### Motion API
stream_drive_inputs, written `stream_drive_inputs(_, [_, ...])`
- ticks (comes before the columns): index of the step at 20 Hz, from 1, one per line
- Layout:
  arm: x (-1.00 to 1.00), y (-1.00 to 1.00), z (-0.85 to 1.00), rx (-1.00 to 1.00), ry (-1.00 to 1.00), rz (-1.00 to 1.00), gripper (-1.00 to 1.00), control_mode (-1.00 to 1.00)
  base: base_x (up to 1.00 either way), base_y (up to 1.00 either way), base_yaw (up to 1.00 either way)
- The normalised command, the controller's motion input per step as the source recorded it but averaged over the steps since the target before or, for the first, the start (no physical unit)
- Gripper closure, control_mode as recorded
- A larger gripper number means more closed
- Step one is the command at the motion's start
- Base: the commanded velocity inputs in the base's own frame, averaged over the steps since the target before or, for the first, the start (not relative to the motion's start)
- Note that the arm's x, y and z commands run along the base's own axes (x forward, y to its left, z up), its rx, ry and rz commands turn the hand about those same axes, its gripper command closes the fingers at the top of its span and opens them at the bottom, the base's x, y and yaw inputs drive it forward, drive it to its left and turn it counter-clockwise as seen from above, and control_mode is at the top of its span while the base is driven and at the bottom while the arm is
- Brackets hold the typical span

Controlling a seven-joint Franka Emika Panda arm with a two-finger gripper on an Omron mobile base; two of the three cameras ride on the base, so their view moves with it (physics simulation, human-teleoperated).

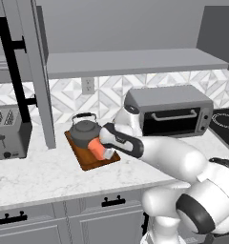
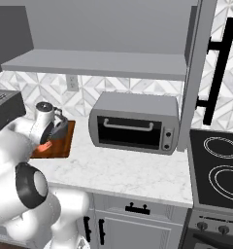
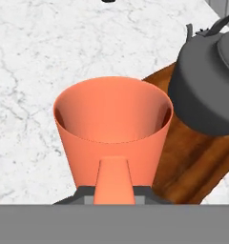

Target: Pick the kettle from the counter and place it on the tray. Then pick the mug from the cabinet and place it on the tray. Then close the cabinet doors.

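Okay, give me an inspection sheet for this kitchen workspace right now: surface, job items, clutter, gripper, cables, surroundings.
Surface: white marble counter, no spills seen.
Job's things: kettle sits on the tray; orange mug is over the tray's edge, held by its handle.
Clutter: toaster and toaster oven on the counter.
Grippers: gripper shut on the mug.
Cables: nothing seen.
Surroundings: cabinet doors stand open, shelf exposed; wall outlet; stove beside the counter.
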Motion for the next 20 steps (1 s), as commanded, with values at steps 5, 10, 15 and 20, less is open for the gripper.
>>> stream_drive_inputs(5, [0.35, 0.02, -0.21, 0.00, -0.01, 0.12, 1.00, -1.00, 0.00, 0.00, 0.00])
stream_drive_inputs(10, [0.37, 0.03, -0.23, 0.00, 0.03, 0.14, 1.00, -1.00, 0.00, 0.00, 0.00])
stream_drive_inputs(15, [0.35, 0.05, -0.24, 0.00, 0.00, 0.10, 1.00, -1.00, 0.00, 0.00, 0.00])
stream_drive_inputs(20, [0.23, 0.08, -0.22, 0.01, 0.00, 0.08, 1.00, -1.00, 0.00, 0.00, 0.00])
